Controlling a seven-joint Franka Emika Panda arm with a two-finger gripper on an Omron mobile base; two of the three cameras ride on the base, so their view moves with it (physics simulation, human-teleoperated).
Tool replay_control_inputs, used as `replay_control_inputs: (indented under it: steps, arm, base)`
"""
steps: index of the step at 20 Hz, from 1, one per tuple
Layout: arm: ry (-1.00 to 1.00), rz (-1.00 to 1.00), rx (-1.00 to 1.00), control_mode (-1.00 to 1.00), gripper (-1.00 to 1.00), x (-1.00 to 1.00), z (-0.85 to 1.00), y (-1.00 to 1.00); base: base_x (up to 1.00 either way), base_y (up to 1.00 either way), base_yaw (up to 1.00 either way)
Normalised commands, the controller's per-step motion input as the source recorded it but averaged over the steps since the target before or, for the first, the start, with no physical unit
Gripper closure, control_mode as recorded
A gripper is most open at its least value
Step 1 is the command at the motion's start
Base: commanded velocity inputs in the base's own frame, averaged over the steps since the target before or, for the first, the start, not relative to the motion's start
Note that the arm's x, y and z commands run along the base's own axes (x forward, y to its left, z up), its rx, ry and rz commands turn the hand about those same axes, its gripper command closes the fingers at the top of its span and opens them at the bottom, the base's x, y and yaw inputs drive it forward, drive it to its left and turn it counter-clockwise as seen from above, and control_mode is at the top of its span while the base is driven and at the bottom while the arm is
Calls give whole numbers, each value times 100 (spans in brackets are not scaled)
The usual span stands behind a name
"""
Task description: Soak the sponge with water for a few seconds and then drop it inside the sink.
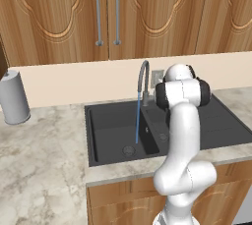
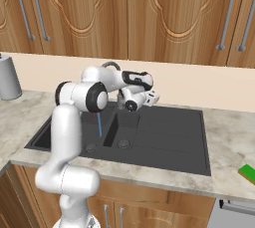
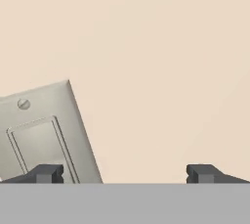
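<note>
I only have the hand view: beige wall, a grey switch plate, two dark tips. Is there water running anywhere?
Observer: Yes, a thin blue stream of water falls from the faucet into the sink.
Operator: Is the robot holding the sponge?
Observer: No. The sponge lies on the counter to the right of the sink, apart from the gripper.
Operator: Where is that gripper?
Observer: Above the sink's back edge, open and empty, facing the wall.
</note>
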Motion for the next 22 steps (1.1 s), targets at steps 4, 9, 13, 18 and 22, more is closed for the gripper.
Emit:
replay_control_inputs:
  steps: [4, 9, 13, 18, 22]
  arm:
    - [-4, 0, 10, -100, -100, -39, 33, -24]
    - [-1, 0, 5, -100, -100, -56, 34, -23]
    - [3, 0, 0, -100, -100, -41, 41, -16]
    - [11, 0, -3, -100, -100, -34, 34, -12]
    - [18, 0, -6, -100, -100, -35, 22, -22]
  base:
    - [0, 0, 0]
    - [0, 0, 0]
    - [0, 0, 0]
    - [0, 0, 0]
    - [0, 0, 0]
